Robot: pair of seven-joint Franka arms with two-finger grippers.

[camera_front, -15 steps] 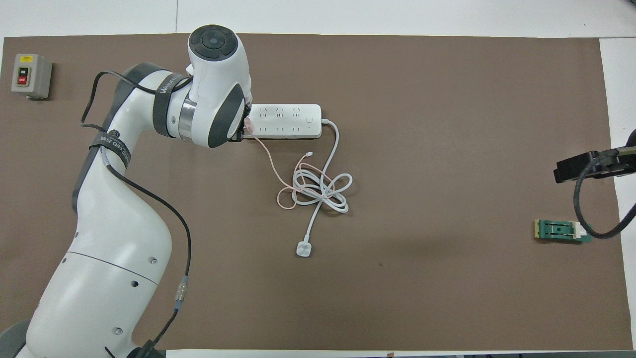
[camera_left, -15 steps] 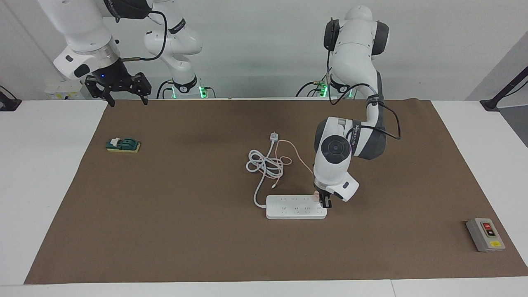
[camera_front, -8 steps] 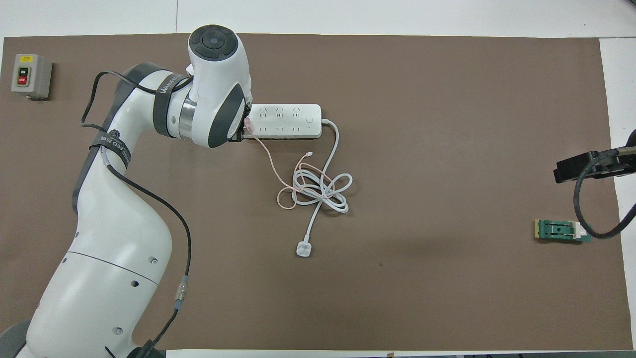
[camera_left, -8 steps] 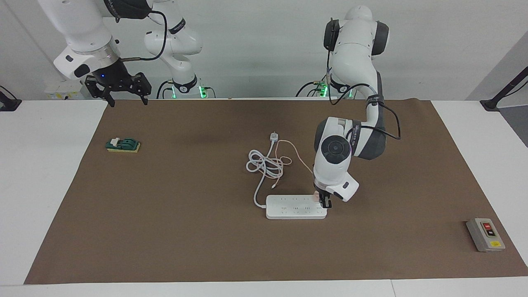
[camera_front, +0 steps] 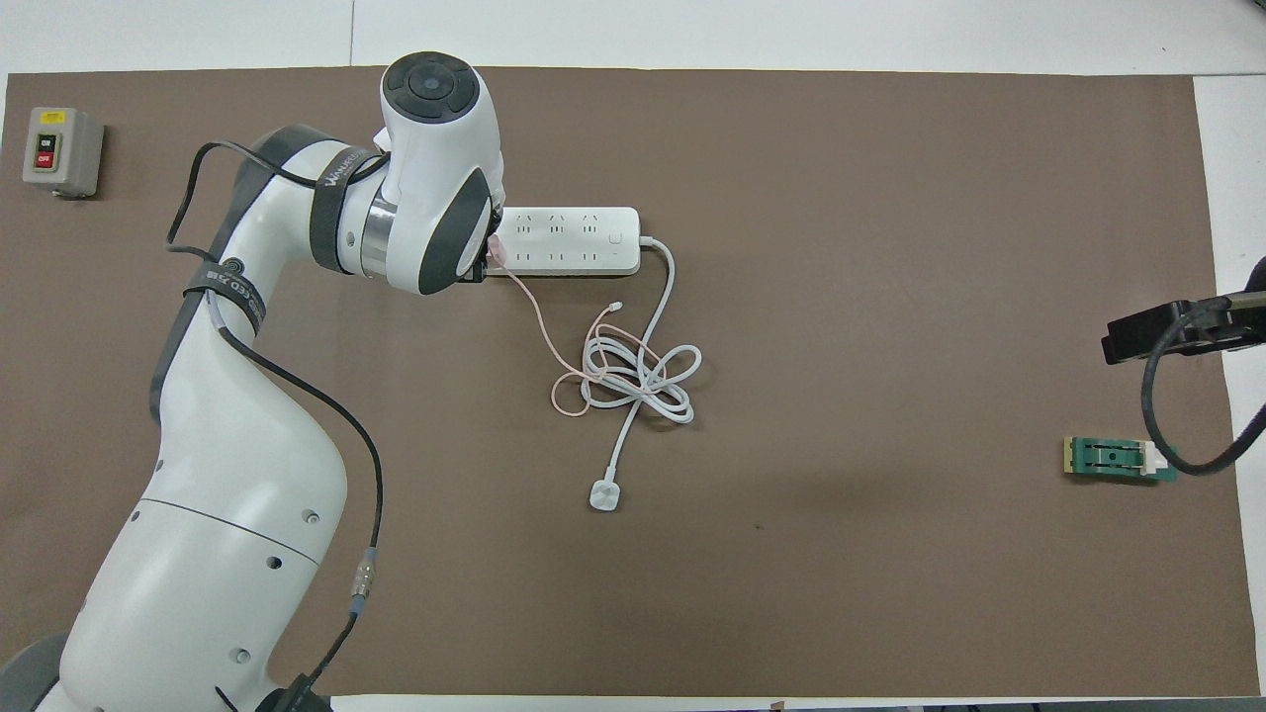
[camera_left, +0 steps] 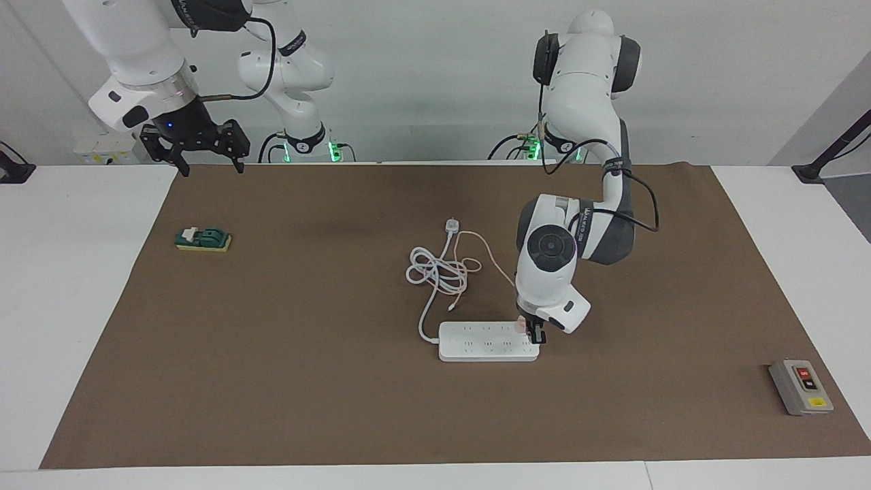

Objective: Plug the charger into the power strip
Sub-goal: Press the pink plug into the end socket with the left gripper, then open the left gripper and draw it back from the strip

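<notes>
The white power strip lies flat on the brown mat, its thick cord coiled nearer the robots. My left gripper points down over the strip's end toward the left arm's side and is shut on the charger, a small pale-pink cube. The charger sits at the strip's last sockets; its prongs are hidden. Its thin pink cable trails back to the coil. In the overhead view the wrist hides the left fingers. My right gripper waits open, up over the mat's corner by its base.
A green switch block lies toward the right arm's end. A grey switch box sits far out toward the left arm's end. The strip's white plug rests nearer the robots than the coil.
The left arm's wrist has shifted very slightly toward the right arm's end, while its gripper stays on the charger at the strip. The right arm has not moved.
</notes>
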